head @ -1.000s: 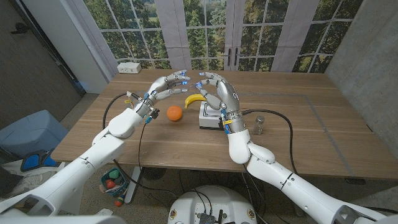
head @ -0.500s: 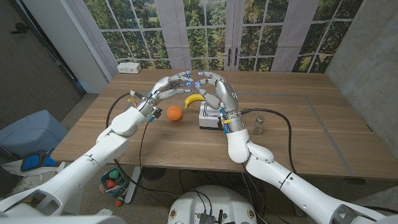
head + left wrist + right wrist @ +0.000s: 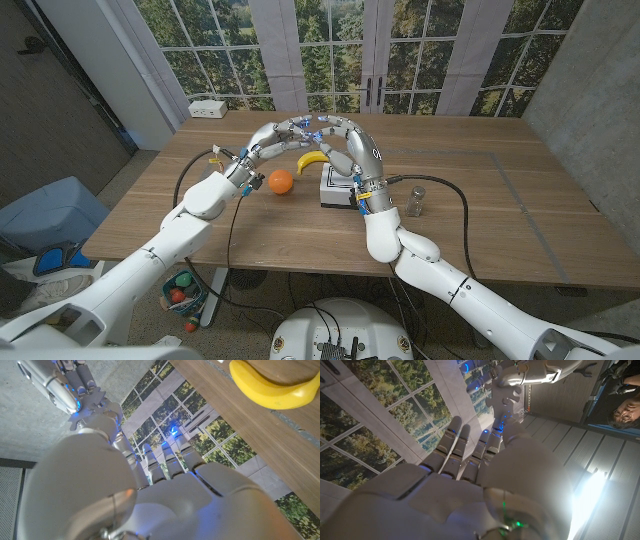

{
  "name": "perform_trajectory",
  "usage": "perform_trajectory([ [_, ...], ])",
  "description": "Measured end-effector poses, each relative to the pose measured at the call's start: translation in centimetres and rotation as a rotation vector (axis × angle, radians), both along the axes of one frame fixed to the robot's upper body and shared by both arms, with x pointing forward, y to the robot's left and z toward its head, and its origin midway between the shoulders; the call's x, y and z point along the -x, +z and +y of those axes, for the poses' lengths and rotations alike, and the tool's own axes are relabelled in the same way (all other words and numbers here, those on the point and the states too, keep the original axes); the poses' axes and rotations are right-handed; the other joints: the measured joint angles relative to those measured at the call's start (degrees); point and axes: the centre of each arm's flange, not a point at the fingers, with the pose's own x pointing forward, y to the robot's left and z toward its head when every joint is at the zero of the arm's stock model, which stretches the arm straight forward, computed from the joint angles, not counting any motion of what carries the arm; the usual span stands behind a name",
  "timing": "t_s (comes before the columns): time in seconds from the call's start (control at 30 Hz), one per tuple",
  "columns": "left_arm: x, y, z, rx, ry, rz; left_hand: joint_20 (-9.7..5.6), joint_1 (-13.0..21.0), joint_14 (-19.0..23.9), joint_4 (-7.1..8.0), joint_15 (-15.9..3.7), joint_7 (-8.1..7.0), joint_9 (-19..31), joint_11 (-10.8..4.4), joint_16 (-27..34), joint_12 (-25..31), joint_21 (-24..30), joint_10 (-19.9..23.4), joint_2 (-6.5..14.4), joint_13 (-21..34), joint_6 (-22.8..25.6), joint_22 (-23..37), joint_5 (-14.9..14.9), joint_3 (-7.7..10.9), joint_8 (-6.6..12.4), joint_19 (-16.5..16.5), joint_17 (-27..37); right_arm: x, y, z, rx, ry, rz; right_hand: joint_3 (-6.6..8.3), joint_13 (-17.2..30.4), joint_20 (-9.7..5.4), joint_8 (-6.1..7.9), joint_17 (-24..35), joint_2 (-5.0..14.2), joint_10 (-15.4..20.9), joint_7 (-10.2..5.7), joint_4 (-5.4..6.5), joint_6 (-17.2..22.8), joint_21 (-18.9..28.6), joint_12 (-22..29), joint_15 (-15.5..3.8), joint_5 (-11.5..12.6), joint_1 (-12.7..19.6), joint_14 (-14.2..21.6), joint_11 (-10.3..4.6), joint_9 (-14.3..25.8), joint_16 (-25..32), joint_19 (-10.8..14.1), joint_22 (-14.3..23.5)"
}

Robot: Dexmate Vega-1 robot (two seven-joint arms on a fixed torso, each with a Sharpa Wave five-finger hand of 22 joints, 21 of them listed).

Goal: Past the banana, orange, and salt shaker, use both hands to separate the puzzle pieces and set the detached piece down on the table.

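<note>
Head view — both hands (image 3: 345,150) at puzzle pieces (image 3: 309,127)

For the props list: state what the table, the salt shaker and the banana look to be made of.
Table: wood or wood veneer, matte, with visible grain and plank seams.
Salt shaker: apparently clear glass or plastic with a metal-looking cap; too small to be sure.
Banana: smooth, evenly yellow skin; real or plastic, cannot tell.

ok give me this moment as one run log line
left hand: fingers at puzzle piece | right hand: holds puzzle piece, raised past banana | orange, salt shaker: on table | separated: cannot tell
</note>
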Motion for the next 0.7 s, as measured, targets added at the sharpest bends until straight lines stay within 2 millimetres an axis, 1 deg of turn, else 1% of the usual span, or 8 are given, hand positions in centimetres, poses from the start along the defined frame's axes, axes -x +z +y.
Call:
perform_trajectory([
  [0.03,0.28,-0.15,-0.40,0.006,-0.008,-0.002,-0.21,0.00,0.00,-0.07,-0.17,0.01,0.06,-0.31,0.00,0.00,0.00,0.31,0.00,0.00,0.01,0.00,-0.06,-0.26,0.13,0.21,0.00,0.02,0.01,-0.06,0.000,-0.001,0.000,0.00,0.00,0.00,0.00,0.00,0.00,0.00,0.00,0.00,0.00,0.00,0.00,0.00,0.00,0.00,0.00,0.00,0.00,0.00,0.00,0.00],
  [0.13,0.44,-0.17,-0.48,0.010,-0.003,-0.007,-0.45,0.32,0.00,-0.23,-0.17,-0.11,0.31,-0.90,0.00,0.00,0.00,0.90,0.30,0.00,0.32,0.00,-0.22,-0.55,0.45,0.39,0.00,0.10,-0.02,-0.14,-0.002,0.004,-0.002,0.00,0.00,0.00,-0.01,0.00,0.00,0.00,0.00,0.00,0.00,0.00,0.00,0.00,0.00,0.00,0.00,0.00,-0.02,0.00,0.00,0.00],
  [0.2,0.51,-0.17,-0.51,0.013,0.000,-0.009,-0.75,0.32,0.00,-0.38,-0.17,0.18,0.32,-1.04,-0.28,0.00,0.00,1.03,0.30,0.00,0.83,0.00,-0.22,-0.73,0.45,0.32,0.00,0.12,-0.03,-0.21,-0.003,0.004,-0.002,0.00,0.00,0.00,-0.02,0.00,0.00,0.00,0.00,0.00,0.00,0.00,0.00,0.00,0.00,0.00,0.00,0.00,-0.05,0.00,0.00,0.00],
  [0.4,0.77,-0.28,-0.63,0.020,0.017,-0.018,-1.04,0.50,0.00,-0.57,-0.17,0.21,0.32,-2.03,-0.28,0.00,-0.35,2.03,0.11,0.21,0.80,0.00,-0.22,-1.48,0.90,0.61,0.00,0.18,-0.04,-0.51,-0.009,0.004,-0.005,0.00,0.00,0.00,-0.05,0.13,0.00,0.00,0.00,0.00,0.00,0.00,0.00,0.00,0.00,0.00,0.00,0.00,-0.10,0.00,0.00,0.00],
  [0.5,0.91,-0.31,-0.68,0.023,0.027,-0.023,-1.14,1.02,0.01,-0.41,-0.17,0.65,0.32,-2.13,-0.28,0.00,-0.35,2.13,0.07,0.29,0.36,-0.01,-0.22,-1.65,1.02,0.71,0.00,0.20,-0.04,-0.67,-0.013,0.002,-0.007,0.00,0.14,0.00,-0.10,0.15,0.00,0.00,0.00,0.00,0.00,0.00,0.00,0.00,0.00,0.00,0.00,0.00,-0.10,0.00,0.00,0.00],
  [0.6,0.99,-0.31,-0.70,0.026,0.035,-0.028,-1.35,1.16,0.00,-0.57,-0.17,1.15,0.32,-2.13,-0.28,0.00,-0.35,2.13,0.21,0.29,0.69,-0.01,-0.22,-1.81,0.69,0.91,0.00,0.22,0.00,-0.83,-0.018,0.000,-0.009,0.00,0.14,0.00,-0.11,0.15,0.00,0.00,0.00,0.00,0.00,0.08,0.00,0.00,0.00,0.00,0.00,0.00,0.05,0.00,0.00,0.00],
  [0.7,1.17,-0.34,-0.78,0.030,0.040,-0.033,-1.34,1.16,0.01,-0.47,-0.17,1.16,0.32,-2.34,-0.28,0.00,-0.35,2.34,0.20,0.29,0.70,-0.01,-0.22,-2.07,0.67,0.91,0.00,0.25,0.02,-0.99,-0.024,-0.002,-0.012,0.00,0.14,0.00,-0.11,0.15,0.00,0.00,0.20,0.00,-0.21,0.22,-0.20,0.00,0.00,0.00,0.00,0.00,0.20,0.00,0.00,0.00],
])
